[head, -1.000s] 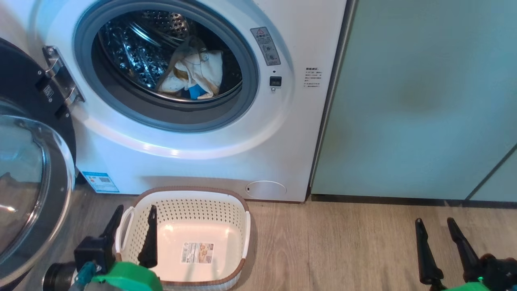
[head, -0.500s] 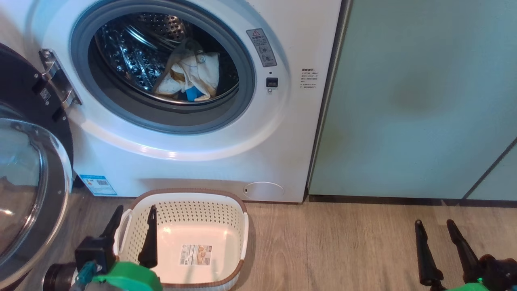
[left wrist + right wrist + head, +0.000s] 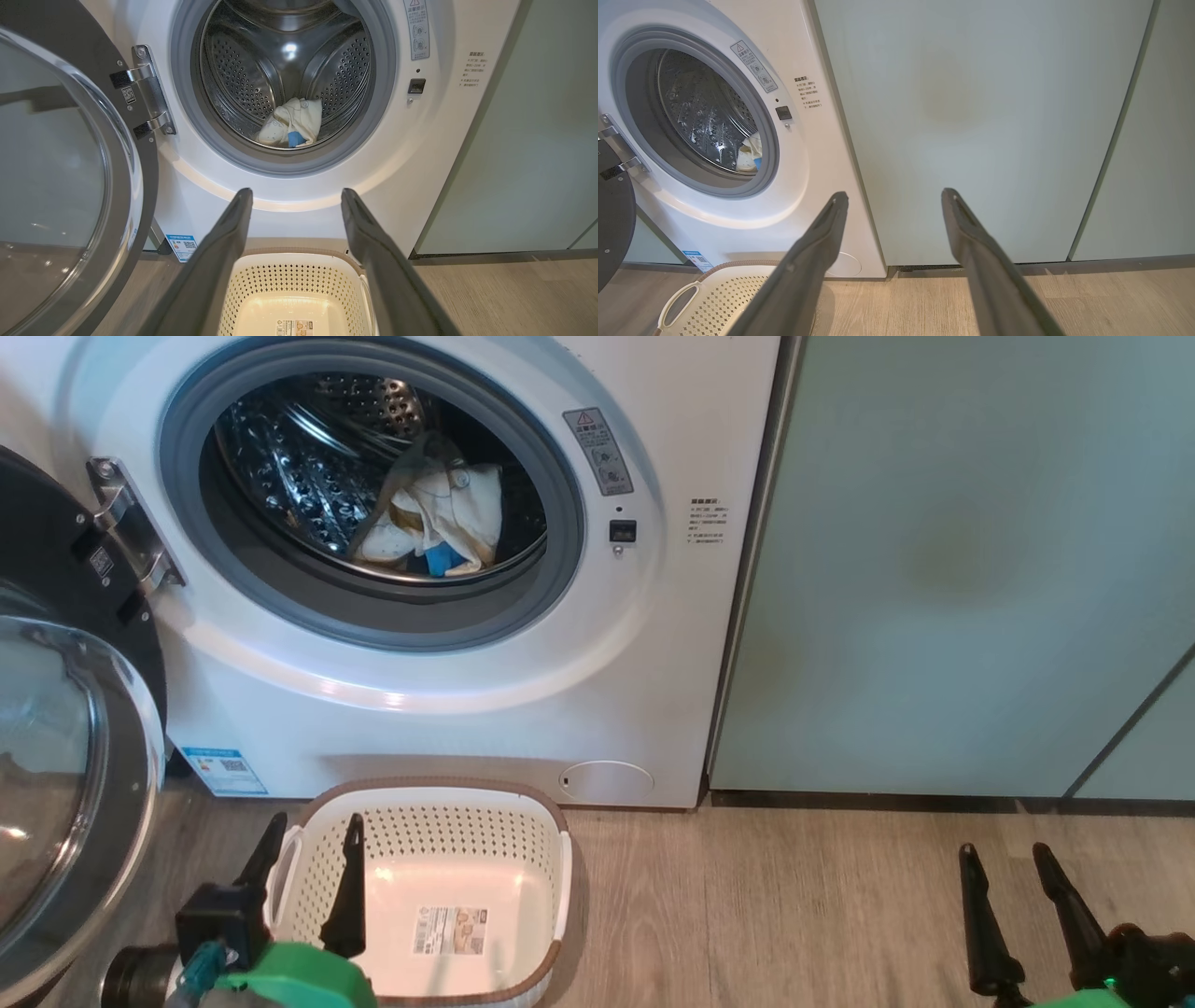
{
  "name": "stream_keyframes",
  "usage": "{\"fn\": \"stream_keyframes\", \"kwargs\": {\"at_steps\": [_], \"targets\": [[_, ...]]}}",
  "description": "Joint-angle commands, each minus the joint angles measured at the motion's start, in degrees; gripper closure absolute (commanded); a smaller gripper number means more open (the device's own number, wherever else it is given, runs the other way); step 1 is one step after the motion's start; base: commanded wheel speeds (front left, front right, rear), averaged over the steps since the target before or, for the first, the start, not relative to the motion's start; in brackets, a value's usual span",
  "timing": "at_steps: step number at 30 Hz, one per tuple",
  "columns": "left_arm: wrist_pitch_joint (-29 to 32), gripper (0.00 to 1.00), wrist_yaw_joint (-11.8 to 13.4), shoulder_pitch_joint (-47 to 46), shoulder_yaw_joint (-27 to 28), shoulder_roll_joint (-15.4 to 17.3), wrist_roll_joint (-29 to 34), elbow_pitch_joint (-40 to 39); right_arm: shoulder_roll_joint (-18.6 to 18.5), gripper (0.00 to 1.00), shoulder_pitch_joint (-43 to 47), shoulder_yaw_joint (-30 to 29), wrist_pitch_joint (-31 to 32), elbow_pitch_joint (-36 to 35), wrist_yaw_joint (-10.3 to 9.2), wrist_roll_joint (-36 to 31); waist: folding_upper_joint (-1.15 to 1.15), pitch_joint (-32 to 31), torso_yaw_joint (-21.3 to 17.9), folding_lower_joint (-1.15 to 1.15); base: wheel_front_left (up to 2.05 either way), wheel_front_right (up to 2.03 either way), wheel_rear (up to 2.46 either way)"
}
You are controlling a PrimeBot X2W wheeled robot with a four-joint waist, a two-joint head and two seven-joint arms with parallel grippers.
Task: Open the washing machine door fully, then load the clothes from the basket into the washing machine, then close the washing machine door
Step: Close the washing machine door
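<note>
Washing machine (image 3: 485, 709), white and front-loading, stands with its steel drum exposed behind a grey gasket. Pale green cabinet panels (image 3: 934, 569) adjoin it on the head view's right. A wood-look floor (image 3: 794, 915) runs along the foot of both. The washing machine door (image 3: 56, 756), black-rimmed with a bulging glass porthole, hangs swung wide on its metal hinge (image 3: 131, 527) at the machine's left side, clear of the opening. The basket (image 3: 439, 826), cream-white and perforated with a brown rim, sits on the floor just in front of the machine, below the drum opening, a sticker (image 3: 450, 930) on its bare bottom. The left gripper (image 3: 316, 819) hovers over the basket's left end, its two dark fingers spread apart and holding nothing. The right gripper (image 3: 1005, 849) hangs above the floor before the cabinets, well apart from the basket, fingers likewise parted and empty. The clothes (image 3: 439, 523), pale yellow with a blue patch, lie bunched low in the drum. A small blue label (image 3: 224, 770) marks the machine's lower left corner, a round service cap (image 3: 607, 782) its lower right.
</note>
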Motion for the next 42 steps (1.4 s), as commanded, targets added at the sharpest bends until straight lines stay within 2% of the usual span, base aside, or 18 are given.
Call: {"fn": "stream_keyframes", "kwargs": {"at_steps": [1,13,31,42], "targets": [[-0.2,0.0,0.4,-2.2,2.4,1.4,0.5,-1.2,-0.9,0.0,-1.7,1.2,-0.1,-2.1,-0.16,0.0,0.0,-0.1,0.0,0.0,0.0,0.0,0.0],[-0.1,0.0,0.8,-2.6,1.8,1.6,0.7,-0.6,-0.9,0.0,-1.8,1.3,-0.3,-1.9,-0.16,0.2,0.0,-0.2,0.4,0.0,-0.35,0.35,0.0],[-0.1,0.0,0.2,-3.0,1.4,2.2,0.3,-0.3,-0.9,0.0,-1.9,1.0,-0.7,-1.5,-0.16,0.4,0.0,0.0,0.9,0.0,-1.72,1.72,0.0],[-0.3,0.0,-0.3,-3.1,1.3,2.4,0.4,-0.6,-0.9,0.0,-2.1,0.7,-0.8,-1.4,-0.16,0.3,0.0,0.2,1.1,0.0,-0.56,0.56,0.0]]}}
